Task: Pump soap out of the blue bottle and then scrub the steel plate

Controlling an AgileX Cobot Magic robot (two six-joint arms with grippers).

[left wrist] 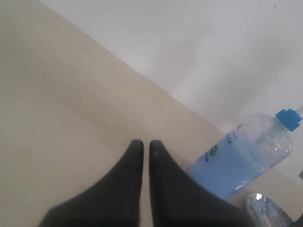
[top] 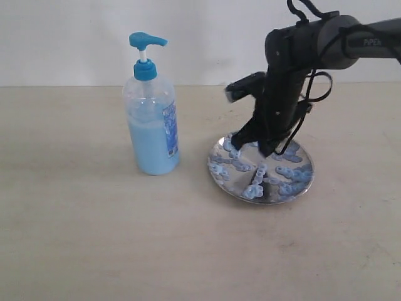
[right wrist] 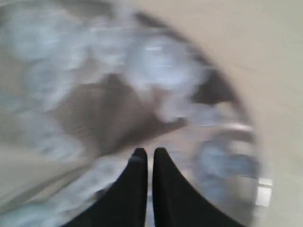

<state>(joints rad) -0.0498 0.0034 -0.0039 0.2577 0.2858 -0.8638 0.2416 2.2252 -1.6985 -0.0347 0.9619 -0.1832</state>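
Right claw [top: 252, 148]: over the plate [top: 270, 191], tips low among soap [top: 288, 172] blobs; the exterior view alone shows its height and tilt; the right wrist view [right wrist: 149, 151] alone shows the fingers almost together, a thin slit between, nothing gripped; plate [right wrist: 236, 126] and soap [right wrist: 161, 61] blurred there.
Left claw [left wrist: 146, 143]: seen only in its own wrist view; fingers likewise nearly closed, empty, above bare table [left wrist: 57, 118].
Bottle [top: 151, 132]: upright, beside the plate on the side away from the right claw, not touching; beyond the left claw's tips [left wrist: 241, 161], with the plate's edge [left wrist: 267, 210] near it.
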